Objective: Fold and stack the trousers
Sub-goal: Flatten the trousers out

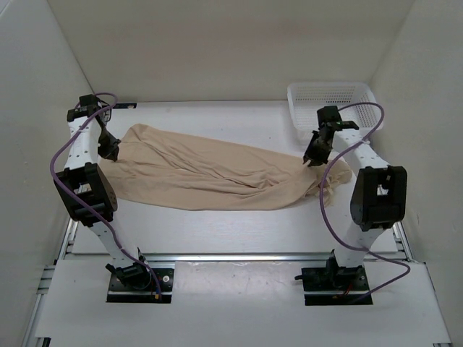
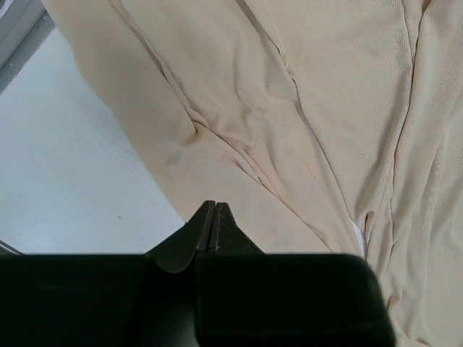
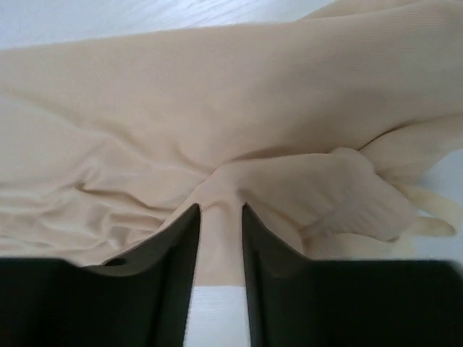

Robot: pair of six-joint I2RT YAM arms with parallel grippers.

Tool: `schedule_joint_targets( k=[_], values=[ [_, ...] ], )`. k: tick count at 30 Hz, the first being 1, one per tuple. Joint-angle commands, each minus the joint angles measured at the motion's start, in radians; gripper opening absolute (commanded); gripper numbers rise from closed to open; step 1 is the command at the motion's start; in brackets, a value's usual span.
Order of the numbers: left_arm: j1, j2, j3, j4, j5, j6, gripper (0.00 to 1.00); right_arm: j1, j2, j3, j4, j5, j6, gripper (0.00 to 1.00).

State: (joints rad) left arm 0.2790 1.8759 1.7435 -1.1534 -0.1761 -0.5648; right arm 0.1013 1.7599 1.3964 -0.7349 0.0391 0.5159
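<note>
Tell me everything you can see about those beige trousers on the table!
The light beige trousers of thin, soft fabric lie stretched sideways across the white table, wrinkled, plain, not yet folded. The right gripper is open over a bunched fold at their right end. The left gripper, shut, sits at their left end; whether it holds cloth is unclear. The white mesh basket stands apart, behind them.

Open table [image 1: 239,231] before the trousers [image 1: 210,173]; basket [image 1: 298,108] crowds far right.
</note>
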Motion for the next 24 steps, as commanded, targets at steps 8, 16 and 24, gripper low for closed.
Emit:
schedule_joint_targets(
  k=[8,16,24],
  values=[
    [-0.001,-0.046,0.013,-0.009,-0.017,0.017,0.10,-0.017,-0.292,-0.126,-0.040,0.194,0.035,0.62],
    [-0.001,-0.046,0.013,-0.009,-0.008,0.017,0.10,-0.144,-0.453,-0.348,-0.031,0.078,0.084,0.10],
    [-0.011,-0.046,0.004,0.000,-0.008,0.026,0.10,-0.209,-0.399,-0.528,0.144,-0.163,0.036,0.40]
  ],
)
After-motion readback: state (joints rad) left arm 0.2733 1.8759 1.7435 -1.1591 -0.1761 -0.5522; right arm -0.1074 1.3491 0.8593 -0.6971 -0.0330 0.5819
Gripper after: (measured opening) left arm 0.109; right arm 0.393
